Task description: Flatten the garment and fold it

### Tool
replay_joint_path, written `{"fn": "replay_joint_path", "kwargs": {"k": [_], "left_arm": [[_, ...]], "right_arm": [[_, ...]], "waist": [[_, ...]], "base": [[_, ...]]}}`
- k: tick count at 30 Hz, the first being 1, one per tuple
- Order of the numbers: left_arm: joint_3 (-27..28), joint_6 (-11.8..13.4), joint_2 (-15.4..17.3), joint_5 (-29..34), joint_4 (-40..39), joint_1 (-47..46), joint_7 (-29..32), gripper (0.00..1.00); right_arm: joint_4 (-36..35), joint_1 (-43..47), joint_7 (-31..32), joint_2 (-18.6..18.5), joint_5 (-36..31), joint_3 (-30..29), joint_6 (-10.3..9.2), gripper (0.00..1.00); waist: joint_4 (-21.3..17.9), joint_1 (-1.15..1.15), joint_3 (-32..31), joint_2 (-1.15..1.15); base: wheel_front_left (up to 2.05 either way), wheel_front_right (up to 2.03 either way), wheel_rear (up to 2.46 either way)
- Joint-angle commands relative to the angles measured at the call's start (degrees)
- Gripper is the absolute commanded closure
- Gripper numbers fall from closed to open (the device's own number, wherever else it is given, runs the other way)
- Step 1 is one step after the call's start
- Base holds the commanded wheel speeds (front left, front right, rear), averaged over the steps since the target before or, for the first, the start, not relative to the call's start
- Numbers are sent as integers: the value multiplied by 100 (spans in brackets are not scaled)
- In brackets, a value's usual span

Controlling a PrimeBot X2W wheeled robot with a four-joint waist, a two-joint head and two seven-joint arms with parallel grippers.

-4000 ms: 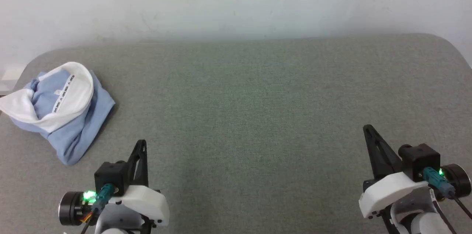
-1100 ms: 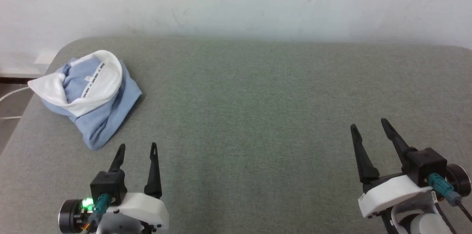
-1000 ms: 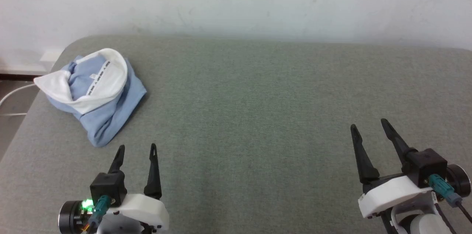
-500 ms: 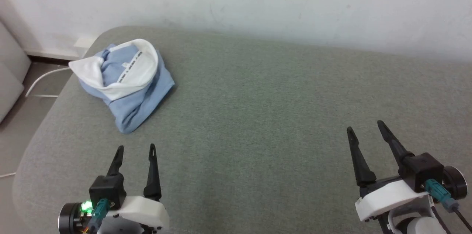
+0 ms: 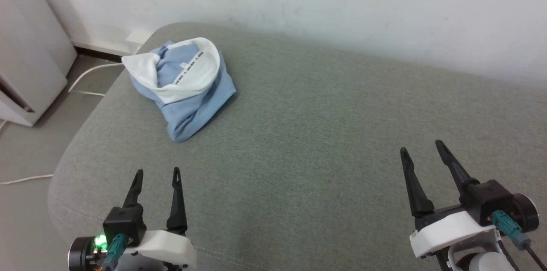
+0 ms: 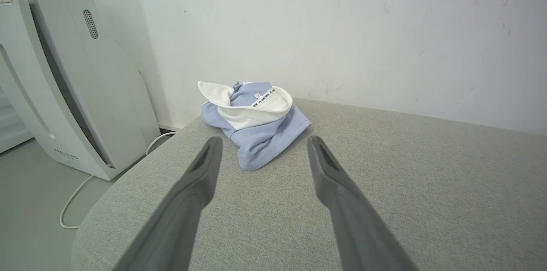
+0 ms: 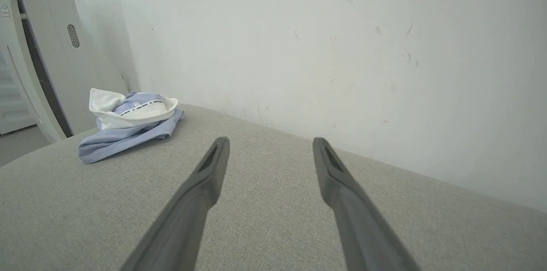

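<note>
Your grey padded surface (image 5: 320, 113) meets a white wall; off its left end stands a white unit (image 5: 25, 61), possibly an appliance; the garment (image 5: 188, 91) lies bunched at its far left corner; the left gripper (image 5: 157, 171) and right gripper (image 5: 421, 146) hover over its near edge, fingers spread, empty.

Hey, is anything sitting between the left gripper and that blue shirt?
Nothing visible does. The open left gripper hangs short of the garment, apart from it, with just grey padded surface between them.
</note>
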Motion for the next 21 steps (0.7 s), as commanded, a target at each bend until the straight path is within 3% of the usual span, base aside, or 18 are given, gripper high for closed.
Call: {"fn": "replay_joint_path", "kwargs": {"k": [1, 21], "left_arm": [[-11, 45, -20, -29, 19, 112, -57, 0], [-71, 136, -25, -98, 51, 178, -297, 0]], "right_arm": [[27, 80, -42, 13, 24, 2, -8, 0], [145, 104, -281, 17, 120, 84, -10, 0]], "waist": [[101, 0, -10, 0], [613, 0, 29, 0]], "base": [[0, 0, 0], [0, 0, 0]]}}
